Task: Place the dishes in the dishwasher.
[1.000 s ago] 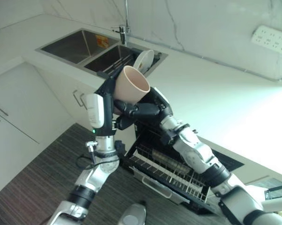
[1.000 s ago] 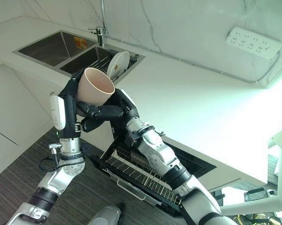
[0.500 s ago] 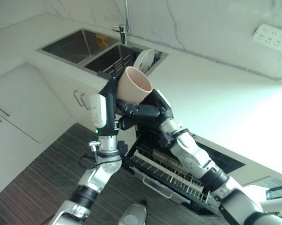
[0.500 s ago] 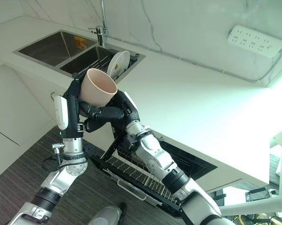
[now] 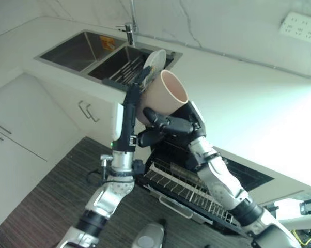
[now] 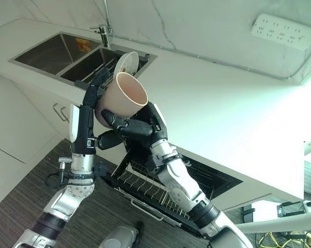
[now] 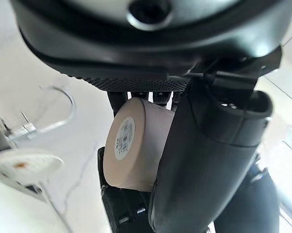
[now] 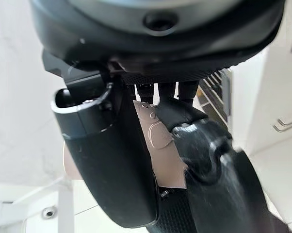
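beige cup [image 5: 165, 97] gripped by right hand, left hand [image 5: 137, 93] opened out, above dishwasher rack [image 5: 186, 188]

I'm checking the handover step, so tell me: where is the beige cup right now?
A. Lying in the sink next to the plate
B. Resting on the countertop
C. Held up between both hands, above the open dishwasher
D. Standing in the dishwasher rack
C: the beige cup sits tilted in the air between the left hand and the right hand, only the right curled on it, above the pulled-out dishwasher rack.

Silver-grey jointed arms, dark hands, black fingers [image 6: 112, 118].
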Available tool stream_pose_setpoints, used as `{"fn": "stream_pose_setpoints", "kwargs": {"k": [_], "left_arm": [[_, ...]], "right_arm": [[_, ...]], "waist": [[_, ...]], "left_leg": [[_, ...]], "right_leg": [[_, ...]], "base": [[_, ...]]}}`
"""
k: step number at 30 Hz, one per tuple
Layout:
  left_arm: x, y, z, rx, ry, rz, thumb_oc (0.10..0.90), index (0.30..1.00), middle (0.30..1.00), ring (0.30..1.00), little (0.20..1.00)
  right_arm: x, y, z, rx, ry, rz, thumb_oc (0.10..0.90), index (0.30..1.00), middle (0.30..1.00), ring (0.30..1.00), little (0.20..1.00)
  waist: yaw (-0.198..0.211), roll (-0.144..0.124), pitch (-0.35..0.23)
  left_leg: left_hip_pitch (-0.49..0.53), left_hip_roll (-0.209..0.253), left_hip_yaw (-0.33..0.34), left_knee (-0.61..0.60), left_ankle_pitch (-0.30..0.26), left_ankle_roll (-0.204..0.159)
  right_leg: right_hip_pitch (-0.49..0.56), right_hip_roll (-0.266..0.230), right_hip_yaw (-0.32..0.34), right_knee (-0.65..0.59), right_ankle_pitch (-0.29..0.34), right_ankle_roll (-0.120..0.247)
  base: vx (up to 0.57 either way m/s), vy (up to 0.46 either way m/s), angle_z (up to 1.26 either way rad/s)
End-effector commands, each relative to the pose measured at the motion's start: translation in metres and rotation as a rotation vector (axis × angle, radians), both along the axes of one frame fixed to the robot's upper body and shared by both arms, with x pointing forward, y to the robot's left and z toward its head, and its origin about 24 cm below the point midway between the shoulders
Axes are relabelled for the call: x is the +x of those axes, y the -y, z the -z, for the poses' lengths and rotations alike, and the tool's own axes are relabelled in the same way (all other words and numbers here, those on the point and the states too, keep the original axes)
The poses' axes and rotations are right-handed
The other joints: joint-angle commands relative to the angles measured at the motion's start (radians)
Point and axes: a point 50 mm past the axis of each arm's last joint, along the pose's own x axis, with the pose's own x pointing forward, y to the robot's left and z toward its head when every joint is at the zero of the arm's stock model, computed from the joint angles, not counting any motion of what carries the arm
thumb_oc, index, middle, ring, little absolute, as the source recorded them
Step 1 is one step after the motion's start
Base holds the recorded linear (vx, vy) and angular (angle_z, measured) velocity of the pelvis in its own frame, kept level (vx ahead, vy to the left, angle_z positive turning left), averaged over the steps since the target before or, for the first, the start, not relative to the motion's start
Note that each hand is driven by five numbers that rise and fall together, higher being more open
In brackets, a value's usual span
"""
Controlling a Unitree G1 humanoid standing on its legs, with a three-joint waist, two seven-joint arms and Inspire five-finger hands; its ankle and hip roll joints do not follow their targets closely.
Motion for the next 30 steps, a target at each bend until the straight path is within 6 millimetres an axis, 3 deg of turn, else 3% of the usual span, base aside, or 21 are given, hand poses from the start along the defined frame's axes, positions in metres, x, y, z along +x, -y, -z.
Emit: {"fn": "stream_pose_setpoints", "kwargs": {"k": [1, 9, 15, 19, 22, 24, 26, 30], "left_arm": [[0.000, -0.015, -0.013, -0.002, 0.024, -0.018, 0.800, 0.900, 0.900, 0.900, 0.900], [-0.018, -0.049, -0.015, 0.149, 0.017, -0.057, 0.800, 0.900, 0.900, 0.900, 0.900], [-0.029, -0.065, -0.004, 0.368, -0.056, -0.045, 0.800, 0.900, 0.900, 0.900, 0.900], [-0.036, -0.066, 0.006, 0.514, -0.100, 0.029, 0.800, 0.900, 0.900, 0.900, 0.900], [-0.034, -0.071, 0.015, 0.556, -0.164, 0.035, 0.800, 0.900, 0.900, 0.900, 0.900], [-0.036, -0.071, 0.023, 0.584, -0.188, 0.064, 0.800, 0.900, 0.900, 0.900, 0.900], [-0.039, -0.074, 0.030, 0.579, -0.220, 0.069, 0.800, 0.900, 0.900, 0.900, 0.900], [-0.040, -0.072, 0.040, 0.553, -0.249, 0.135, 0.800, 0.900, 0.900, 0.900, 0.900]], "right_arm": [[-0.018, 0.022, -0.086, 0.337, 0.410, -0.003, 0.400, 0.300, 0.300, 0.300, 0.300], [-0.025, 0.037, -0.063, 0.280, 0.414, -0.029, 0.400, 0.300, 0.300, 0.300, 0.300], [-0.026, 0.053, -0.049, 0.241, 0.411, -0.004, 0.400, 0.300, 0.300, 0.300, 0.300], [-0.025, 0.058, -0.048, 0.184, 0.401, -0.015, 0.400, 0.300, 0.300, 0.300, 0.300], [-0.027, 0.064, -0.039, 0.163, 0.386, -0.038, 0.400, 0.300, 0.300, 0.300, 0.300], [-0.028, 0.061, -0.037, 0.141, 0.398, -0.035, 0.400, 0.300, 0.300, 0.300, 0.300], [-0.026, 0.053, -0.036, 0.120, 0.410, -0.040, 0.400, 0.300, 0.300, 0.300, 0.300], [-0.025, 0.047, -0.044, 0.072, 0.428, -0.024, 0.400, 0.300, 0.300, 0.300, 0.300]], "waist": [[-0.003, -0.001, -0.067], [-0.004, 0.010, -0.085], [-0.010, 0.022, -0.099], [-0.017, 0.035, -0.090], [-0.028, 0.024, -0.082], [-0.023, 0.023, -0.064], [-0.010, 0.027, -0.052], [-0.049, 0.074, -0.056]], "left_leg": [[0.050, 0.086, 0.045, -0.006, -0.108, -0.048], [0.045, 0.078, 0.029, -0.006, -0.108, -0.044], [0.035, 0.081, 0.009, -0.006, -0.097, -0.050], [0.028, 0.094, -0.004, -0.006, -0.078, -0.064], [0.045, 0.074, -0.014, -0.006, -0.066, -0.055], [0.054, 0.055, -0.047, -0.006, -0.023, -0.050], [0.064, 0.048, -0.104, -0.006, -0.019, -0.047], [0.053, 0.118, -0.094, -0.006, -0.010, -0.076]], "right_leg": [[-0.015, -0.003, 0.036, 0.046, -0.104, 0.022], [-0.031, 0.025, 0.080, 0.046, -0.115, 0.015], [-0.037, 0.065, 0.108, 0.046, -0.125, 0.000], [-0.032, 0.087, 0.119, 0.046, -0.133, -0.020], [-0.023, 0.086, 0.128, 0.046, -0.117, -0.022], [-0.017, 0.089, 0.153, 0.046, -0.110, -0.031], [-0.013, 0.095, 0.188, 0.046, -0.116, -0.036], [0.001, 0.079, 0.178, 0.046, -0.128, -0.021]], "base": [[0.02, 0.000, -0.09], [0.01, -0.039, -0.16], [0.02, -0.079, -0.07], [0.00, -0.052, 0.03], [0.03, -0.082, 0.22], [-0.01, -0.013, 0.14], [-0.04, 0.117, 0.04], [-0.10, 0.432, -0.28]]}}
